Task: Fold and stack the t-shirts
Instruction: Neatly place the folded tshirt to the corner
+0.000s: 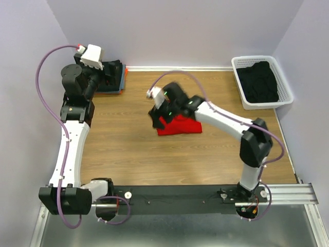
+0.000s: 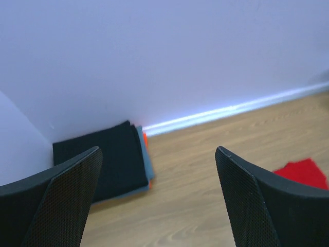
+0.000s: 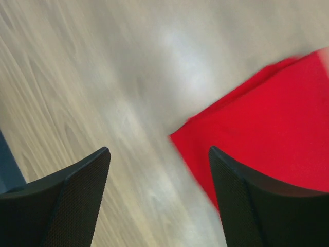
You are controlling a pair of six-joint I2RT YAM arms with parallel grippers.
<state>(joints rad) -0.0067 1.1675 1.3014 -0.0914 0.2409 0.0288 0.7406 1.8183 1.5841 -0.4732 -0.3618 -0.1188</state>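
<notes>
From above, a bright red folded cloth t-shirt [image 1: 181, 126] lies near the middle of the wooden tabletop [image 1: 133, 149], with the right fingers [image 1: 156, 117] hanging over its left edge, blurred, so their spread cannot be read here. In the far left corner a stack of folded shirts [image 1: 117, 77], black on top with blue and orange edges showing, lies against the wall, and the left fingers [image 1: 105, 74] are high above it. At the far right a white plastic lattice basket [image 1: 239, 82] holds a heap of black cloth [image 1: 262, 82]; only this view shows it. The left wrist view looks along the tabletop: the left fingers [image 2: 67, 200] stand wide apart with nothing between them, the stack of folded shirts [image 2: 110, 159] lies beyond them at the foot of the wall, and a corner of the red t-shirt [image 2: 304, 172] shows well off to the right. The right wrist view, smeared, looks down at a slant: the right fingers [image 3: 72, 200] are spread and hold nothing, one over bare wood, the other above the red t-shirt [image 3: 267, 123], whose corner points into the gap.
</notes>
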